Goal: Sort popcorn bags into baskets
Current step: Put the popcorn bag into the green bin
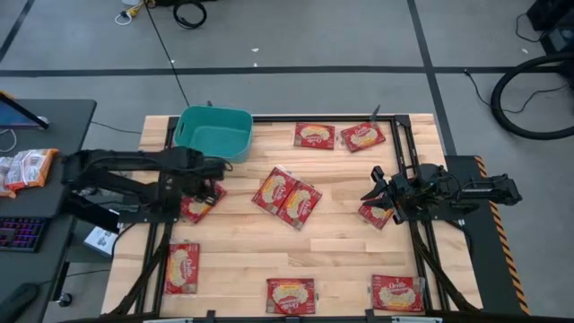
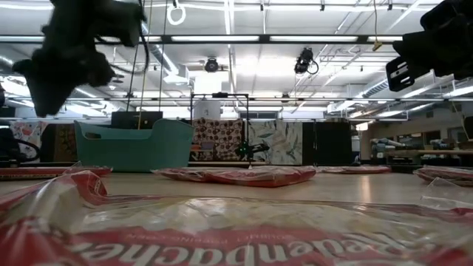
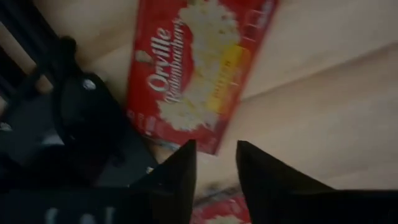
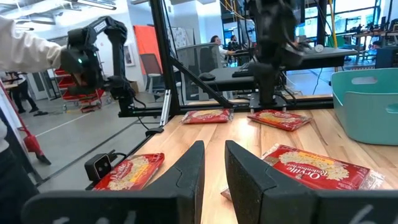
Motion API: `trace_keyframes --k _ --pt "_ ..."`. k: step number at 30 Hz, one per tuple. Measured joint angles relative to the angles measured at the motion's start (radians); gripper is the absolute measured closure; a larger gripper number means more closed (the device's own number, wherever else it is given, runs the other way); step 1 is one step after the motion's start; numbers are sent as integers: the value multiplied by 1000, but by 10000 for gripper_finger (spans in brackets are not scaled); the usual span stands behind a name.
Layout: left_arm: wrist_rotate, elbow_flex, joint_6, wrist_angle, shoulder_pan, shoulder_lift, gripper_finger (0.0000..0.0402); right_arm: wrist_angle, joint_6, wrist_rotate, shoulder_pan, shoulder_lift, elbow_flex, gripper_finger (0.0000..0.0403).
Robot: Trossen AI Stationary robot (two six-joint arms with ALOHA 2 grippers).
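Several red popcorn bags lie flat on the wooden table (image 1: 341, 247). Two overlap at the centre (image 1: 287, 197), two lie at the far edge (image 1: 337, 136), and three lie along the near edge (image 1: 291, 293). The teal basket (image 1: 213, 130) stands at the far left and holds no bag that I can see. My left gripper (image 1: 211, 175) hovers open and empty above a bag (image 3: 199, 68) at the left (image 1: 199, 205). My right gripper (image 1: 373, 186) hovers slightly open and empty beside a bag (image 1: 377, 213) at the right. Its fingers (image 4: 193, 168) point level toward the table's left.
Crinkled white-and-orange packets (image 1: 27, 169) lie on the dark side table to the left, off the worktable. Black frame rails (image 1: 408, 148) run along the table's edges. A person's white sleeve (image 4: 25, 43) shows beyond the table. Bare wood lies between the bags.
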Motion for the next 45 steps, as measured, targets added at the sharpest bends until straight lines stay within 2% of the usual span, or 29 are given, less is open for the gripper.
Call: trace_keyframes --k 6,9,14,17,19,25,29,35,40,42,45 --pt "-108 -4 268 0 160 173 201 0 0 0 0 0 0 334" --pt "-116 -11 427 43 217 244 180 0 0 0 0 0 0 334" --pt "-53 -38 643 141 249 338 181 0 0 0 0 0 0 334" --pt "-45 -73 682 166 248 376 190 0 0 0 0 0 0 334" --pt "4 -106 676 190 242 391 195 0 0 0 0 0 0 334" --pt "197 -158 586 256 126 379 207 0 0 0 0 0 0 334" --pt "226 -115 495 338 -6 358 209 0 0 0 0 0 0 334" --pt "221 20 397 486 -174 346 209 0 0 0 0 0 0 334" --pt "206 110 570 354 -234 345 209 -1 0 0 0 0 0 334" --pt "188 112 668 287 -218 345 209 0 0 0 0 0 0 334" --pt "179 112 820 271 -170 347 207 0 0 0 0 0 0 334"
